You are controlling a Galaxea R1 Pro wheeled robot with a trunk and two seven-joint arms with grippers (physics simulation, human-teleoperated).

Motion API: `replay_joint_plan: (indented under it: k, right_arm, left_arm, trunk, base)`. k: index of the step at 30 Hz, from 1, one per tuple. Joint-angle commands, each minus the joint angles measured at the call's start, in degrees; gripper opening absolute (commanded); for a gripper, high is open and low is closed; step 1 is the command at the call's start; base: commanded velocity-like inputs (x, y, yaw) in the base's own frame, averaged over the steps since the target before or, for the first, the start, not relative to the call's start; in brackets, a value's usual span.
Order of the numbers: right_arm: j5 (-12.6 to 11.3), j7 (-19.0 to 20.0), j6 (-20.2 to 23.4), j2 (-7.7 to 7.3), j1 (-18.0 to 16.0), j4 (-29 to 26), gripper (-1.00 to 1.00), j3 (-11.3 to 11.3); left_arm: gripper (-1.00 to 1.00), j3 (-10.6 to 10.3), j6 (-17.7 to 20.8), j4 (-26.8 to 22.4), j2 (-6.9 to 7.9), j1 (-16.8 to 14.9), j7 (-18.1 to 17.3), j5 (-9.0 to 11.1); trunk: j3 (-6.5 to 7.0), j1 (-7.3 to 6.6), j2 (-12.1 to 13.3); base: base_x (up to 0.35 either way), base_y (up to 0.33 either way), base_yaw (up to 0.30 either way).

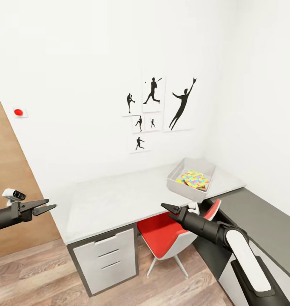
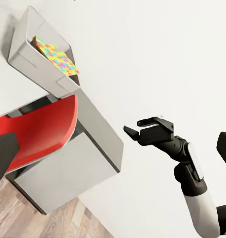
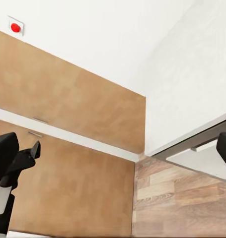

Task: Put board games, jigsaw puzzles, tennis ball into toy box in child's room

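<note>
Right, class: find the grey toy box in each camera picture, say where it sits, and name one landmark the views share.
Head view: the toy box sits right of centre on the table's far corner, a jigsaw puzzle inside.
Left wrist view: the toy box is at upper left, the puzzle inside.
Right wrist view: not in it.
Shared landmark: the white table.
</note>
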Motion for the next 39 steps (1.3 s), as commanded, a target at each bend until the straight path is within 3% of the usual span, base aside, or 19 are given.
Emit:
replay_joint_plan:
  k: [1, 8, 16, 29, 34, 36, 39]
  right_arm:
    - [0.27, 0.21, 0.14, -0.03, -0.05, -0.02, 1.00, 0.05]
    - [0.26, -0.31, 0.08, 0.07, -0.05, -0.02, 1.00, 0.73]
    - [0.27, -5.53, 0.15, 0.20, -0.13, -0.02, 1.00, 2.81]
    - [0.26, -6.68, 0.03, 0.24, -0.09, -0.19, 1.00, 3.00]
    - [0.47, -7.13, -0.64, 0.53, -0.13, -0.20, 1.00, 4.24]
    - [1.77, -8.99, -1.29, 0.88, -0.09, -0.25, 1.00, 5.22]
    - [5.24, -14.23, -1.16, 2.73, -0.28, -0.07, 1.00, 7.73]
  left_arm:
    - [1.00, -0.02, 0.61, 0.00, 0.01, -0.06, -0.24, -0.05]
    - [1.00, -0.02, 0.61, 0.10, 0.00, -0.06, -0.24, -0.05]
    - [1.00, -0.01, 0.61, 0.18, 0.02, -0.06, -0.24, -0.05]
    - [1.00, 0.15, 0.61, 0.27, 0.04, -0.06, -0.24, -0.05]
    - [1.00, 0.16, 0.61, 0.27, 0.07, -0.06, -0.24, -0.05]
    - [1.00, 0.16, 0.61, 0.34, 0.09, -0.06, -0.24, -0.05]
    - [1.00, 0.16, 0.61, 0.43, 0.11, -0.06, -0.24, -0.05]
  trunk:
    - [-0.14, 0.03, -0.14]
    - [-0.14, 0.03, -0.14]
    - [-0.18, 0.03, -0.14]
    - [-0.20, 0.03, -0.14]
    - [-0.20, 0.03, -0.14]
    - [-0.20, 0.03, -0.14]
    - [-0.20, 0.03, -0.14]
  base:
    - [-0.059, 0.018, 0.184]
    - [-0.016, 0.005, 0.263]
    - [-0.055, 0.000, 0.263]
    - [-0.022, 0.000, 0.022]
    - [-0.109, 0.000, 0.000]
    - [-0.064, 0.000, 0.000]
    - [-0.024, 0.000, 0.000]
